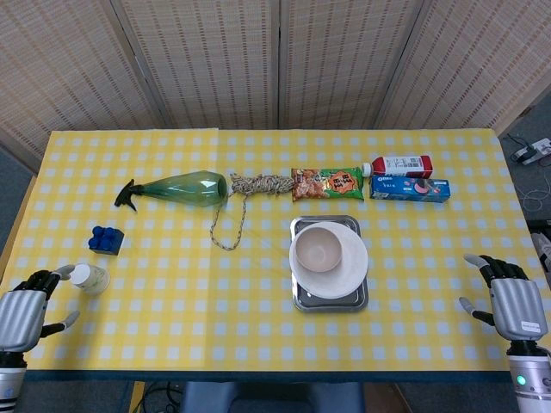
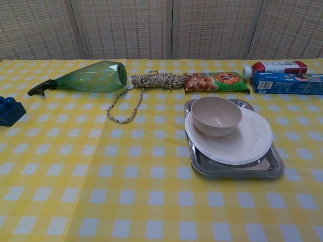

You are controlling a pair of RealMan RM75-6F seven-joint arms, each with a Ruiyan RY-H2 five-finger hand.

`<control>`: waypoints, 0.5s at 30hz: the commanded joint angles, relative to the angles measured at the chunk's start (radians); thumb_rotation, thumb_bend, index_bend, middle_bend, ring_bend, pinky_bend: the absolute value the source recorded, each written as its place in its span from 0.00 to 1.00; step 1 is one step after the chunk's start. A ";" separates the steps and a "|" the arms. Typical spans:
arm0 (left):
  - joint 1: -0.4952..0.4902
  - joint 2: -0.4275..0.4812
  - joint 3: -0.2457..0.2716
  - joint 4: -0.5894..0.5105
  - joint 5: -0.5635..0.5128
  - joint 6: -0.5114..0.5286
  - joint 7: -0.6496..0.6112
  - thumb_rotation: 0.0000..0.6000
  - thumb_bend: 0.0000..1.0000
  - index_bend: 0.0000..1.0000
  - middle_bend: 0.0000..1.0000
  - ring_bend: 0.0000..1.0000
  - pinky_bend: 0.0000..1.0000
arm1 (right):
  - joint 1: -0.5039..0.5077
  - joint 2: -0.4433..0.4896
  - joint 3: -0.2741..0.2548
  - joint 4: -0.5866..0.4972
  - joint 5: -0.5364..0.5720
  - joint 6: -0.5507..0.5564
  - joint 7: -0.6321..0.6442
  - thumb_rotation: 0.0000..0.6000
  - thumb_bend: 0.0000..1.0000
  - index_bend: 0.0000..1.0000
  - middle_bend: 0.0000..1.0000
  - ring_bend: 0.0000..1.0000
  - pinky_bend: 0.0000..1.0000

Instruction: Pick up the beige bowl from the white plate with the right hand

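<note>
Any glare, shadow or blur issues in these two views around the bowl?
Head view: even, soft light, sharp focus; the beige bowl on the white plate casts almost no shadow, and both hands (left hand, right hand) are crisp. Chest view: the metal tray shows mild reflections along its rim, no blown-out glare; the bowl's inside is softly shaded; hands are out of frame.

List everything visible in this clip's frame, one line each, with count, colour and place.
beige bowl: 1, beige, on the white plate's far-left part
white round plate: 1, white, on the metal tray
metal tray: 1, silver, centre-right
green spray bottle: 1, lying, far left
coiled rope: 1, beige, beside bottle
snack bag: 1, green-orange, behind tray
blue Oreo box: 1, far right
red-white bottle: 1, lying behind box
blue toy brick: 1, left
small white bottle: 1, near left hand
left hand: open, near-left edge
right hand: open, near-right edge
</note>
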 commanded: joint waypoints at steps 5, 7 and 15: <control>-0.001 0.003 0.001 -0.001 -0.004 -0.007 -0.007 1.00 0.00 0.28 0.37 0.29 0.47 | 0.019 -0.041 0.022 0.045 -0.018 0.015 0.010 1.00 0.13 0.28 0.68 0.75 0.92; -0.001 0.006 -0.001 -0.001 -0.008 -0.007 -0.012 1.00 0.00 0.28 0.37 0.29 0.47 | 0.045 -0.058 0.034 0.058 -0.030 0.001 0.009 1.00 0.13 0.29 0.84 0.90 0.99; 0.008 0.021 -0.005 -0.005 -0.002 0.015 -0.040 1.00 0.00 0.28 0.37 0.29 0.47 | 0.192 -0.061 0.074 -0.041 -0.034 -0.170 -0.159 1.00 0.13 0.33 1.00 1.00 1.00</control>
